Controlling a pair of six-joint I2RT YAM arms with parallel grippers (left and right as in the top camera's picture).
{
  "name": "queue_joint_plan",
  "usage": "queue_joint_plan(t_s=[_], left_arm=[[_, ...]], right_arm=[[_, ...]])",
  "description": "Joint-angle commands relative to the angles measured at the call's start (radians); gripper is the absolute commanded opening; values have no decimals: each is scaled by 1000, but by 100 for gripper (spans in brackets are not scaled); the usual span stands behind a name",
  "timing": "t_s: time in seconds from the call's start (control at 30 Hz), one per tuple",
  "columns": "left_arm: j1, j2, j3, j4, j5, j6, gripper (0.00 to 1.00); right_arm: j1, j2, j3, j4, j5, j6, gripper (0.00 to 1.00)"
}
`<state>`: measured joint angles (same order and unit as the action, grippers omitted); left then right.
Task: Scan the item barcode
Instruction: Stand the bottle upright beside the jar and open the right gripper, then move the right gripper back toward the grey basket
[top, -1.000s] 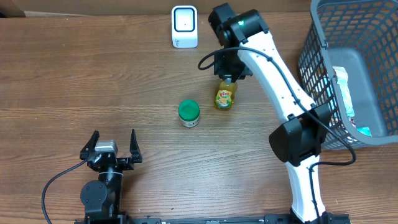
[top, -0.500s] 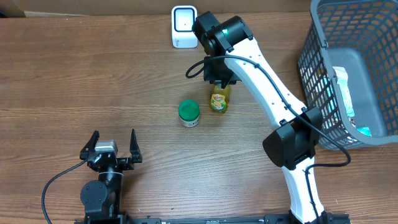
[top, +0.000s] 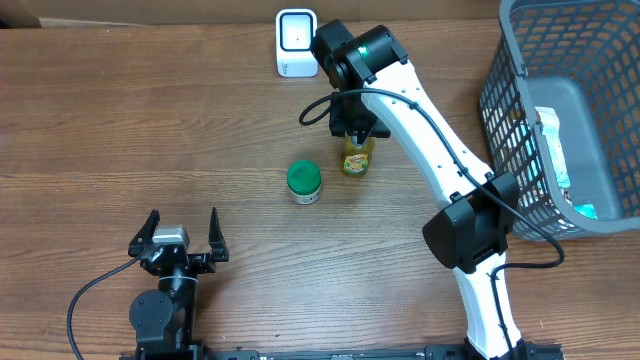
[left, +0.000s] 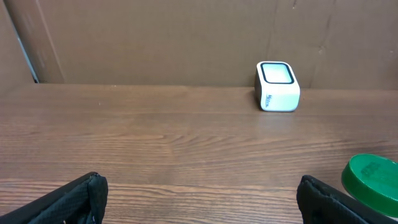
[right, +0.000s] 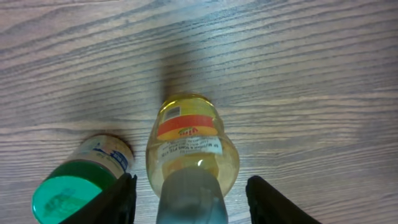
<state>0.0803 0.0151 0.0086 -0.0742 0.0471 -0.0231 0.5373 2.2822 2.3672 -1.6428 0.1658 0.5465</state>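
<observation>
A small bottle of yellow liquid (top: 357, 158) stands upright on the table, just right of a green-lidded jar (top: 303, 180). My right gripper (top: 355, 125) hangs directly over the bottle and is open. In the right wrist view its fingers (right: 118, 199) stand apart on either side of the grey cap of the bottle (right: 189, 140), with a gap on each side. I cannot make out a barcode on its label. The white scanner (top: 297, 42) stands at the table's far edge. My left gripper (top: 180, 235) rests open near the front edge, holding nothing.
A grey mesh basket (top: 520, 60) with packaged goods stands at the right edge. In the left wrist view the scanner (left: 277, 86) sits far ahead and the jar's green lid (left: 373, 177) shows at the lower right. The right arm spans the table's right-centre.
My right gripper carried the bottle a little to the left, next to the jar, then spread its jaws off the cap. The left arm has not moved.
</observation>
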Motion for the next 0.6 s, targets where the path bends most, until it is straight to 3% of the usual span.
queue_joint_plan(t_s=[0.0, 0.23, 0.3, 0.57], left_arm=[[5, -10, -4, -1, -5, 1, 100], [5, -10, -4, -1, -5, 1, 100], [5, -10, -4, -1, -5, 1, 100], [5, -10, -4, -1, -5, 1, 100]], right_arm=[[-12, -52, 3, 19, 17, 4, 57], [-102, -78, 4, 77, -59, 61, 74], [-135, -79, 4, 82, -118, 116, 100], [-269, -78, 3, 44, -462, 165, 100]])
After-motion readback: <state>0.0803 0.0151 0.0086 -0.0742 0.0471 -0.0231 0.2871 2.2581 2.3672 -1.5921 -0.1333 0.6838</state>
